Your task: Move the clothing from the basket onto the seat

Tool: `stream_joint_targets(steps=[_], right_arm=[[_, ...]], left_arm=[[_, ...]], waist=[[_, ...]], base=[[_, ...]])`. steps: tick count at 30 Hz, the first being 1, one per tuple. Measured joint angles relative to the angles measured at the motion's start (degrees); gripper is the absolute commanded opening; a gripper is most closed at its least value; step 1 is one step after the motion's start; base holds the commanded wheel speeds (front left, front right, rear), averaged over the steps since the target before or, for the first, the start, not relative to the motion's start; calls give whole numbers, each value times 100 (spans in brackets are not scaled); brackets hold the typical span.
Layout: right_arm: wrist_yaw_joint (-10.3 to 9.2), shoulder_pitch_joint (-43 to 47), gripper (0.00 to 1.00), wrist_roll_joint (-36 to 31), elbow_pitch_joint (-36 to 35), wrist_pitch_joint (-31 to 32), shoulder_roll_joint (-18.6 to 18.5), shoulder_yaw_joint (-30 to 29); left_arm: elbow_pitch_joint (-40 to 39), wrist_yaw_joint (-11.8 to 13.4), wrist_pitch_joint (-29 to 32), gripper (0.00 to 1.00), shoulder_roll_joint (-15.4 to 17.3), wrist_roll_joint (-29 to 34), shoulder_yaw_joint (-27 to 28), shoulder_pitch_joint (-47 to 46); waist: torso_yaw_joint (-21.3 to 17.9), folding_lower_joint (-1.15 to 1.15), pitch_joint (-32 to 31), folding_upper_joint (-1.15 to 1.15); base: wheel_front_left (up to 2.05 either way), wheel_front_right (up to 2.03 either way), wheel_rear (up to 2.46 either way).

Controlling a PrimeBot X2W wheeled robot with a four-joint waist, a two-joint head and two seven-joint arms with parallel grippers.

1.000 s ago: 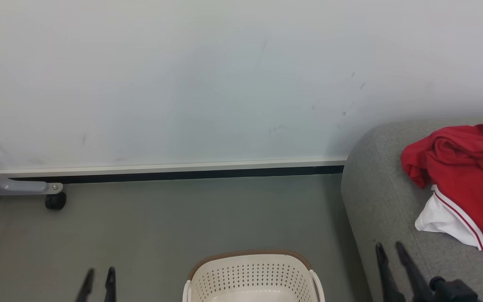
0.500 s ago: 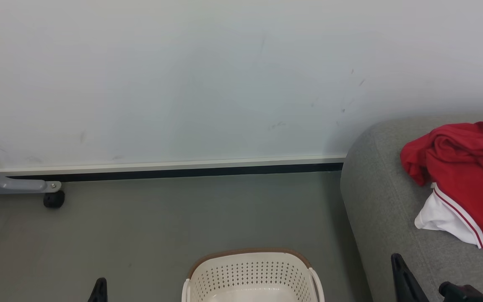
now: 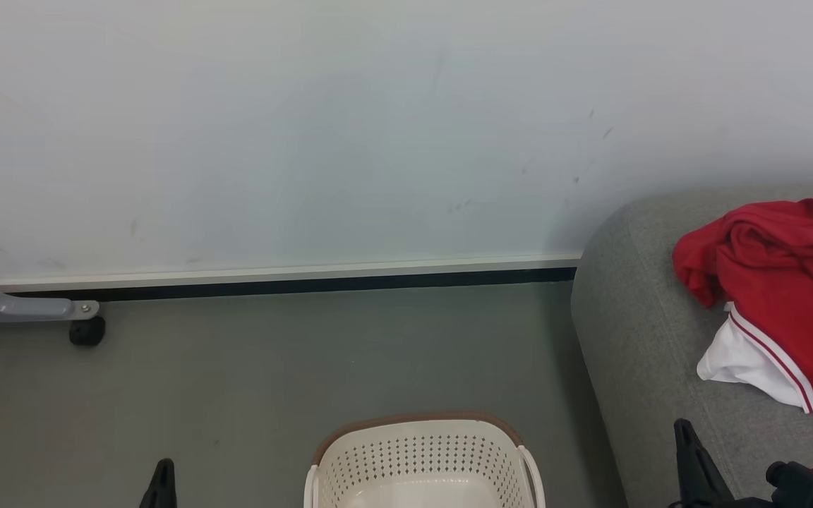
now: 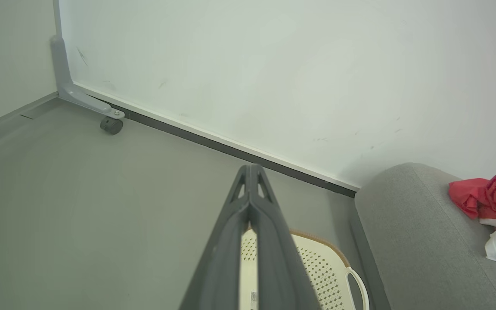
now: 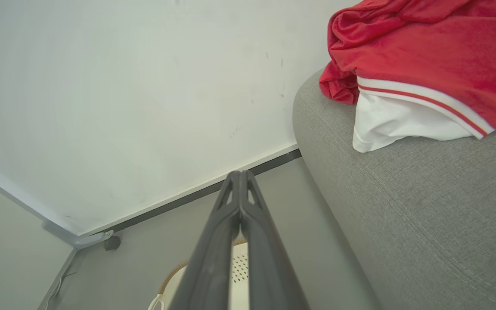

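While the clothing (image 3: 780, 282) lay near the rounded end of the seat (image 3: 632, 339) | basket (image 3: 420, 451) just beside that end, bare floor (image 3: 293, 360) on its left | left hand (image 3: 164, 466) and right hand (image 3: 682, 427) pinched closed, empty.

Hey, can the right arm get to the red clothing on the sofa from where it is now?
Probably yes. The right arm sits by the sofa edge, short of the clothing, with bare cushion between them. Its jaws are shut, so they would need to open first.

Bright, even light; soft shadow on the wall (image 3: 558, 226) at three o'clock beside the seat (image 3: 632, 339); head view sharp
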Motion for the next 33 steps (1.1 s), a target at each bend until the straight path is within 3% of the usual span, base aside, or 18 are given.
stream_joint_targets(steps=[33], right_arm=[[396, -294, 0, 2067, 274, 601, 235, -746]], left_arm=[[278, -405, 573, 0, -313, -1915, 498, -434]], waist=[[-55, 0, 145, 0]], base=[[0, 0, 0]])
